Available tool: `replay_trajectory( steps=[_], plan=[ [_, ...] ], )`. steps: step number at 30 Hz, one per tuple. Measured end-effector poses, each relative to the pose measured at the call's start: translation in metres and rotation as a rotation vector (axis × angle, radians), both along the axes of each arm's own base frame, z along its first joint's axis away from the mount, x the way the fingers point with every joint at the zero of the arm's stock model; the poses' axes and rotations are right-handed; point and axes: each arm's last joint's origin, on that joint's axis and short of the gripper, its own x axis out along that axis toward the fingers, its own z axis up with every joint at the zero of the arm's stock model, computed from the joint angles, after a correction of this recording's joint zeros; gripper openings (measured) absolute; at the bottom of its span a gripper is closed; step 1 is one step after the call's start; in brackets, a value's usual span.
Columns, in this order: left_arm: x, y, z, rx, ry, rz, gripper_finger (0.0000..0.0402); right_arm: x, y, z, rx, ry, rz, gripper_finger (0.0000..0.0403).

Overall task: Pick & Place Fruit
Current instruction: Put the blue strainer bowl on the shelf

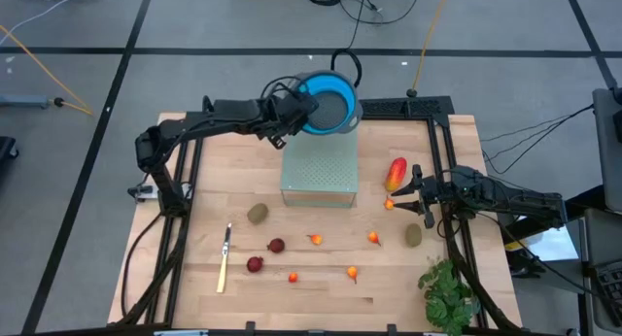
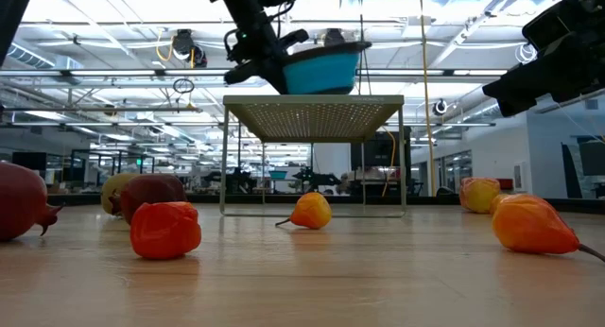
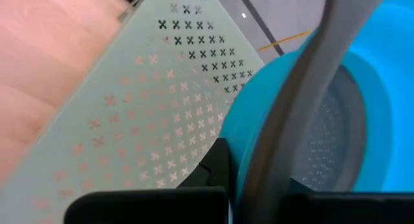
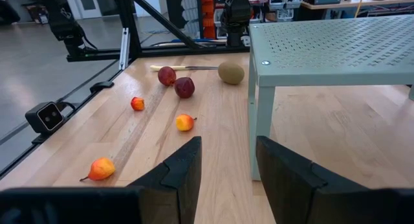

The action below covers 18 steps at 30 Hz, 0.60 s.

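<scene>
My left gripper (image 1: pixel 297 110) reaches in from the table's left and is shut on a blue bowl (image 1: pixel 328 101) with a grey perforated insert, at the far edge of a pale green perforated stand (image 1: pixel 319 171). My right gripper (image 1: pixel 403 192) hovers open near the table's right side, between the red-and-yellow piece (image 1: pixel 397 173) and a tiny orange fruit (image 1: pixel 390 205), touching neither. On the wood lie two brownish-olive ovals (image 1: pixel 258 214) (image 1: pixel 414 236), two dark red round fruits (image 1: pixel 276 246) (image 1: pixel 255 265) and several more tiny orange ones (image 1: pixel 315 240). My left gripper holds the bowl by its rim (image 3: pixel 284 127), on the side facing the table's left. One finger (image 3: pixel 213 169) lies against the blue outer wall; the other is hidden behind the rim. In the low view the bowl (image 2: pixel 321 67) sits tilted just above the stand's top (image 2: pixel 312 105).
A yellow-handled knife (image 1: pixel 224 258) lies near the table's left front. A leafy green plant (image 1: pixel 447 292) sits at the near right corner. The stand's legs (image 4: pixel 257 120) rise just ahead of my right gripper (image 4: pixel 226 166). Black frame rails run along both table sides.
</scene>
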Motion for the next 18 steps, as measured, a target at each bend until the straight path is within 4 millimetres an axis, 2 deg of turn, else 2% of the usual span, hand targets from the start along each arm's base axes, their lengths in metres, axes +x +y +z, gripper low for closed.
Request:
replay_trajectory(
  steps=[14,18],
  plan=[
    [0.005,0.0,-0.008,0.007,0.02,0.023,0.0,0.0,0.0,0.0,0.0,0.0,0.0,0.0139],
    [0.009,0.001,-0.016,-0.014,0.033,0.023,0.0,0.0,0.0,0.0,0.0,0.0,0.0,0.0139]
  ],
)
